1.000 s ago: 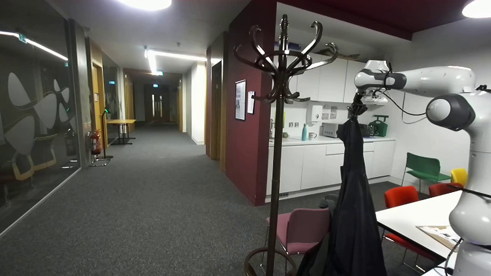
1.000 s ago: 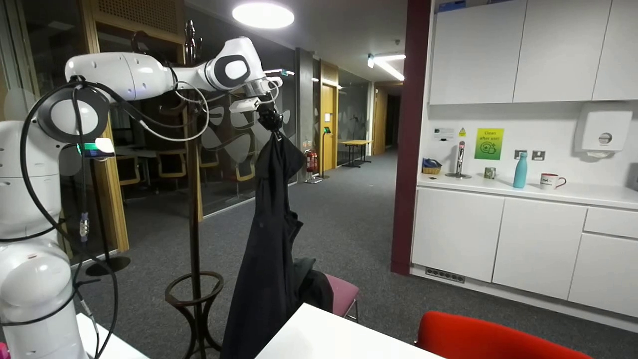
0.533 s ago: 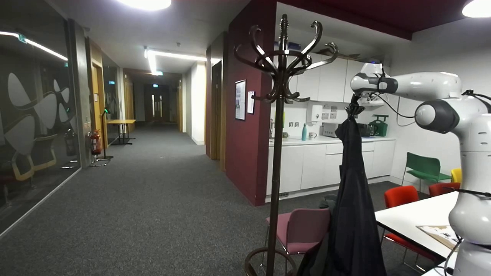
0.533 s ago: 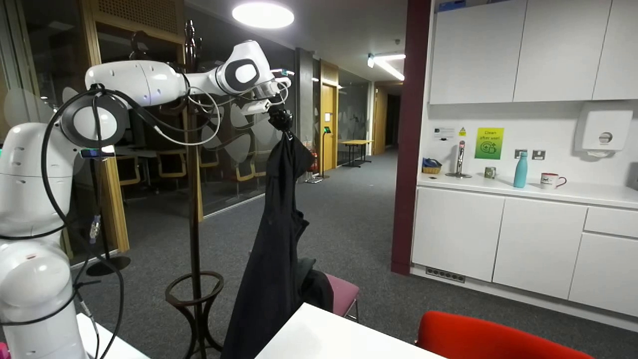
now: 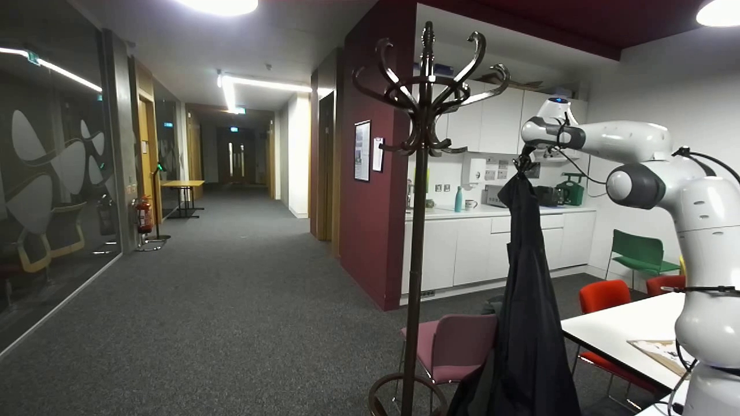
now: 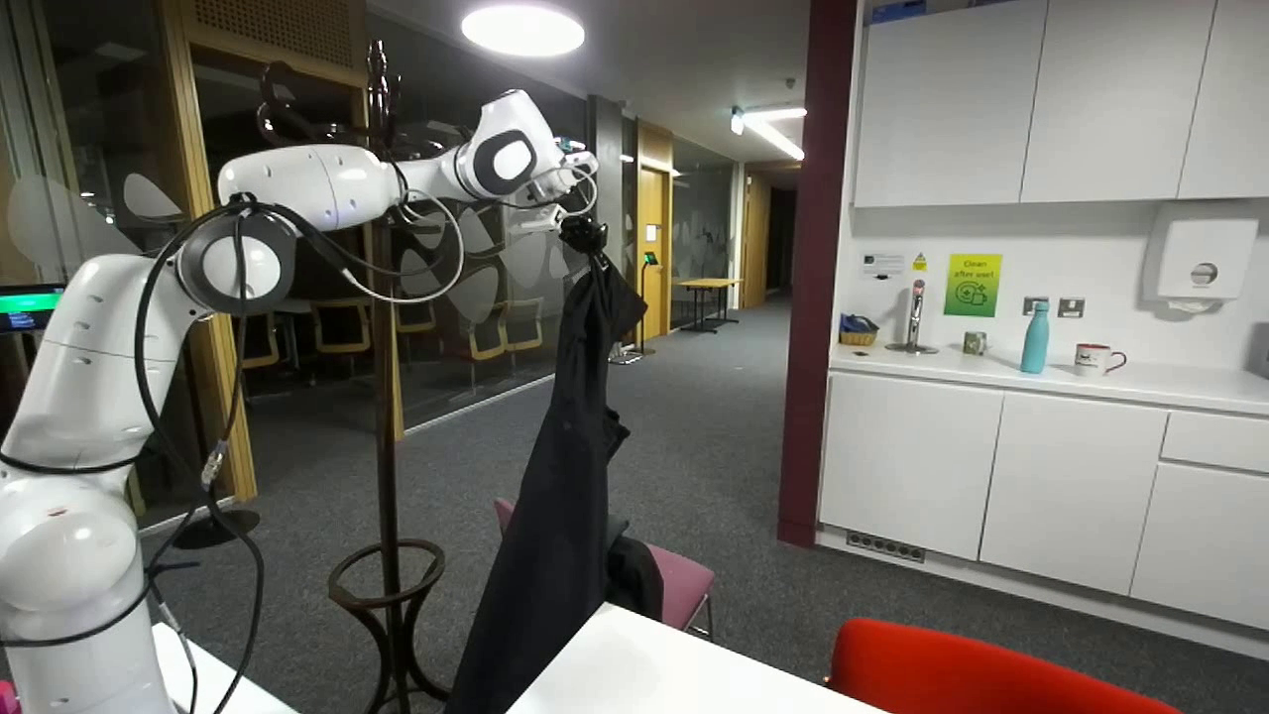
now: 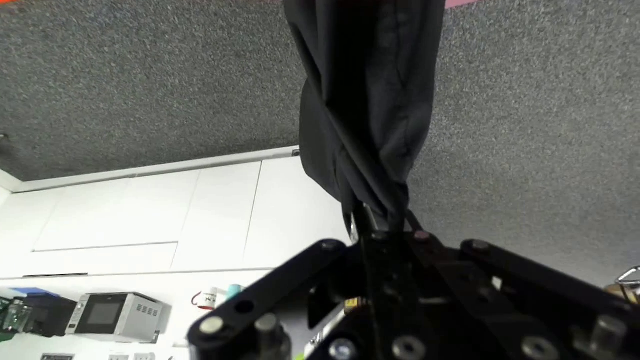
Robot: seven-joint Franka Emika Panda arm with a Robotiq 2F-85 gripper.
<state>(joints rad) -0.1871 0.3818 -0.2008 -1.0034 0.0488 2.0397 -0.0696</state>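
My gripper (image 5: 522, 167) is shut on the top of a black coat (image 5: 529, 300), which hangs down from the fingers in folds. In an exterior view the gripper (image 6: 593, 248) is high above the floor and the coat (image 6: 555, 486) passes behind a table corner; its lower end is hidden. In the wrist view the cloth (image 7: 370, 110) is bunched between the fingertips (image 7: 382, 220). A dark brown coat stand (image 5: 416, 260) with curved hooks stands apart from the gripper; its pole also shows in an exterior view (image 6: 387, 476).
A pink chair (image 5: 465, 346) stands beside the coat, with dark cloth (image 6: 634, 575) on it. A white table (image 6: 674, 664) and a red chair (image 6: 972, 674) are near. Behind, a white counter (image 6: 1190, 392) bears a teal bottle (image 6: 1035, 339) and a mug (image 6: 1094, 360).
The arm has moved at about the same height, carrying the coat. Gripper and coat have shifted right in one exterior picture and slightly left in another. The coat is still held.
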